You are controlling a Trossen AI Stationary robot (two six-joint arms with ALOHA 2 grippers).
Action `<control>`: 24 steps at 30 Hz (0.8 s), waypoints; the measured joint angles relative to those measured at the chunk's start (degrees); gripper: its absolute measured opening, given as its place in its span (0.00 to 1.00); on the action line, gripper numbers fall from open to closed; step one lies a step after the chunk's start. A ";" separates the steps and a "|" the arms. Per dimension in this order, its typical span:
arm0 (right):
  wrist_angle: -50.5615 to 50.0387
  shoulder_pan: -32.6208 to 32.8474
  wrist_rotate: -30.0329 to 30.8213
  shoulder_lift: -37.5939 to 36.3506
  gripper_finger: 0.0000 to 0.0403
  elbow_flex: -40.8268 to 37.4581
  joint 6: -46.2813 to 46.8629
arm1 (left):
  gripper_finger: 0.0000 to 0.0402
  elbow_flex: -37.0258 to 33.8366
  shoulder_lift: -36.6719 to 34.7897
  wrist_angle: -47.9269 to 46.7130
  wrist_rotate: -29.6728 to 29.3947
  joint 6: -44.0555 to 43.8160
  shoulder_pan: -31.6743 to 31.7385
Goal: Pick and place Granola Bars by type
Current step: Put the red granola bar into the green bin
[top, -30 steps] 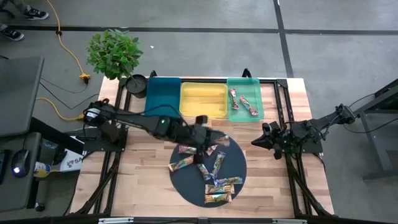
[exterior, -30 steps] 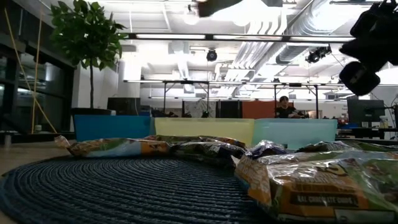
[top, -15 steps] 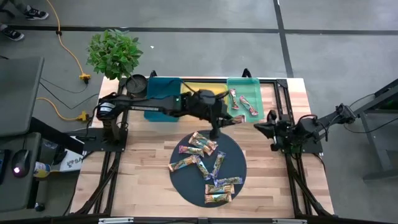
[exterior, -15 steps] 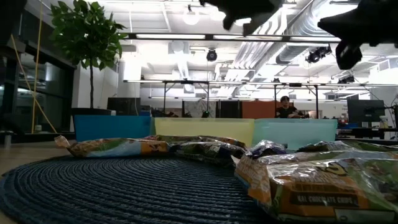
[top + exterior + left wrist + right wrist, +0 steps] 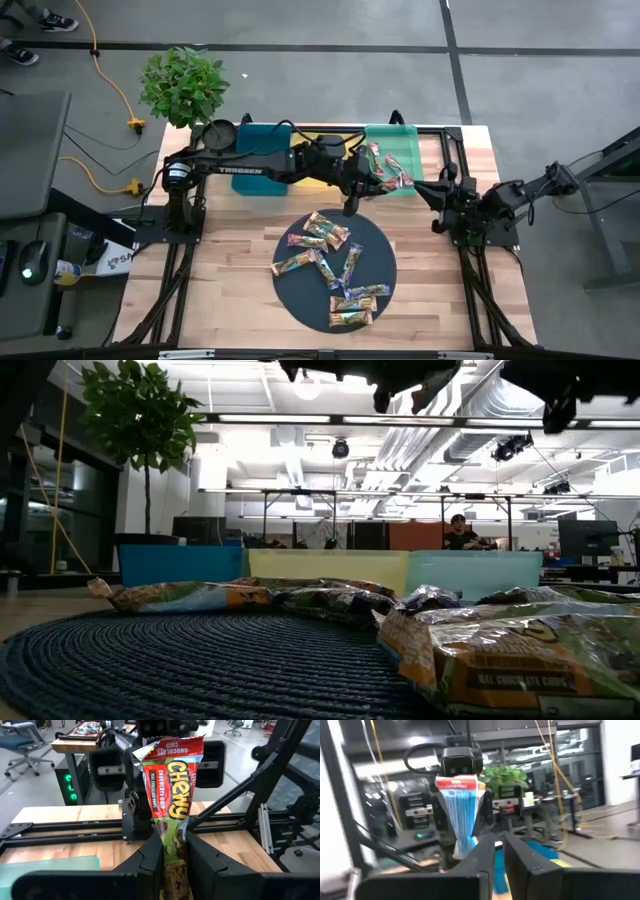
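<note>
**Held bar: handling and grip notes**

The left tool is closed on one granola bar. It pinches the bar at one end, and the rest of the wrapper stands out past the tool tips. The tool hangs above the counter. The green bin is just beyond it and the round dark mat is below and behind it.

The right tool is moving in opposite, near the counter edge, facing the left tool. It is nearly closed. Whether it is starting to open cannot be told.

The remaining bars lie loose and partly overlapping on the mat. Two more bars lie in the green bin.

Material: glossy printed film, crimped at the ends, over a flat rectangular core. The mat is ribbed and woven. The bins are smooth plastic.

Handling, as a judgement:
- The bar is light and semi-stiff.
- The film is slippery and may crease.
- Grip across the narrow width and on the core, not on the crimped seam alone.
- An end grip may let the bar swing.
</note>
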 joint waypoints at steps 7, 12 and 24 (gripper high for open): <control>-3.94 0.00 1.14 14.22 0.23 9.10 -1.06 | 0.16 0.00 0.00 0.51 -0.21 1.48 0.02; -3.44 0.00 1.23 18.91 0.40 12.44 -0.56 | 0.17 0.01 0.00 1.37 -0.48 1.63 0.02; -3.18 -1.71 -0.88 20.49 0.71 15.11 2.65 | 0.17 0.01 0.00 1.93 -0.22 1.63 0.02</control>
